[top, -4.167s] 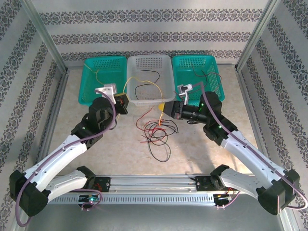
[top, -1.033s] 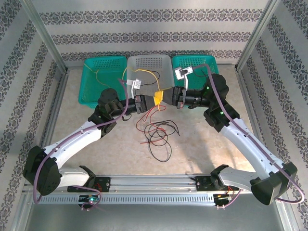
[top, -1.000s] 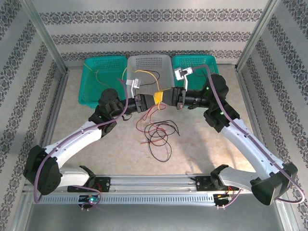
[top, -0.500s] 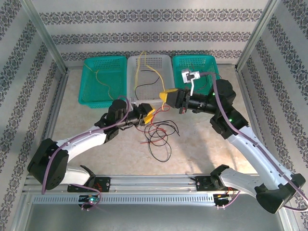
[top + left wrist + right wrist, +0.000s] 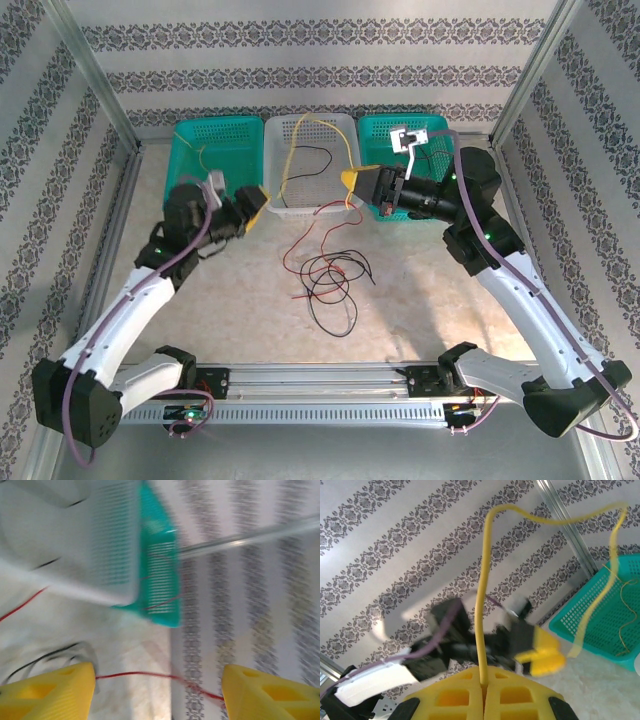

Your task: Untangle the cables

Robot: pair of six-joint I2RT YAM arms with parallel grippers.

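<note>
Right jaws closed on yellow cable (image 5: 481, 605); left jaws apart, red cable (image 5: 140, 675) seemingly crossing the gap (blurred).

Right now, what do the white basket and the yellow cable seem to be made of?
The white basket looks like moulded plastic, matte, given its perforated mesh walls. The yellow cable seems plastic-insulated wire, smooth, standing in springy curves.
</note>
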